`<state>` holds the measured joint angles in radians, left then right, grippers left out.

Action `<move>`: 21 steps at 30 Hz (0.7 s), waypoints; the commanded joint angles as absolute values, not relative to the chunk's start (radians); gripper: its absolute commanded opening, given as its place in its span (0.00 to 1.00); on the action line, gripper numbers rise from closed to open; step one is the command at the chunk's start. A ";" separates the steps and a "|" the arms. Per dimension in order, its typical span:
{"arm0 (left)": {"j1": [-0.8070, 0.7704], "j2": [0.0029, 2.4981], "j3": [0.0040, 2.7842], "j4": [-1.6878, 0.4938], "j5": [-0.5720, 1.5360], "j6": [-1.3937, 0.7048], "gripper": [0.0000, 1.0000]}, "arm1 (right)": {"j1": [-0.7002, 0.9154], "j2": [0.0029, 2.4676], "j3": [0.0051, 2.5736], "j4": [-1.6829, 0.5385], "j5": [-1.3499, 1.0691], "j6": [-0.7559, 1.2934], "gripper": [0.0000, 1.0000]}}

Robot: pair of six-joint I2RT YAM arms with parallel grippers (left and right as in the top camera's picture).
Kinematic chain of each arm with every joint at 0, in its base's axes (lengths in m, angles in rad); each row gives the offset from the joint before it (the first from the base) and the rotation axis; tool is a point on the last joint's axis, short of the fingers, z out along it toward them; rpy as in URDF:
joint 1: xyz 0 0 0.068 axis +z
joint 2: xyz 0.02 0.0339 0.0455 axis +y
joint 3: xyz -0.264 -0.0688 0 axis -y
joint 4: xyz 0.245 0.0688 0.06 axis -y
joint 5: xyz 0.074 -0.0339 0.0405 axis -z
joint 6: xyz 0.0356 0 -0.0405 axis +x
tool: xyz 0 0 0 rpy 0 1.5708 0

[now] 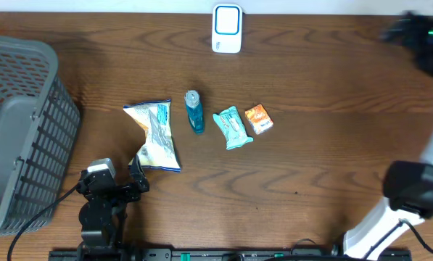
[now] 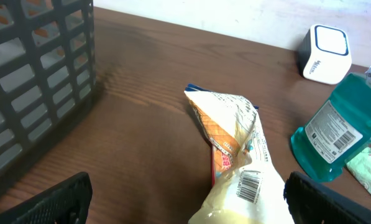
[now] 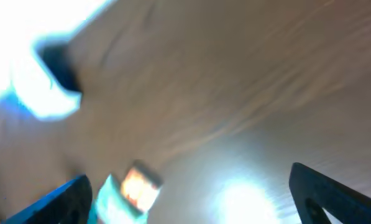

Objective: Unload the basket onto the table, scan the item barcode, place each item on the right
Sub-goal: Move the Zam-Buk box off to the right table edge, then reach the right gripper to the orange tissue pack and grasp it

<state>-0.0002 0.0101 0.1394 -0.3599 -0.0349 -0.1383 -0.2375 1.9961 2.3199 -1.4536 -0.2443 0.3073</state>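
Four items lie in a row mid-table: a white and blue snack bag, a blue bottle, a teal packet and a small orange packet. The white barcode scanner stands at the far edge. My left gripper is open at the bag's near end. In the left wrist view the bag lies between the spread fingers with its barcode facing up. My right gripper is open and empty, its view blurred, with the scanner and orange packet ahead.
A grey slatted basket fills the left side of the table, close to my left arm. The right arm's base stands at the near edge, toward the right, and its blurred dark upper part hangs over the far right corner.
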 commanded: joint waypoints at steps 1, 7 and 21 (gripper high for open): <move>0.006 0.004 0.136 -0.358 -0.033 -0.148 0.98 | -0.089 2.040 2.257 -1.483 -0.261 0.315 0.99; 0.006 0.004 0.136 -0.358 -0.033 -0.148 0.98 | 0.094 2.074 2.037 -1.439 -0.261 0.624 0.91; 0.006 0.004 0.136 -0.358 -0.033 -0.148 0.98 | 0.259 2.074 1.589 -0.992 -0.260 0.986 0.66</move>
<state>-0.0002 0.0101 0.1394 -0.3599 -0.0349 -0.1383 0.2481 2.0724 1.6489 -1.0515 -0.2733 0.9077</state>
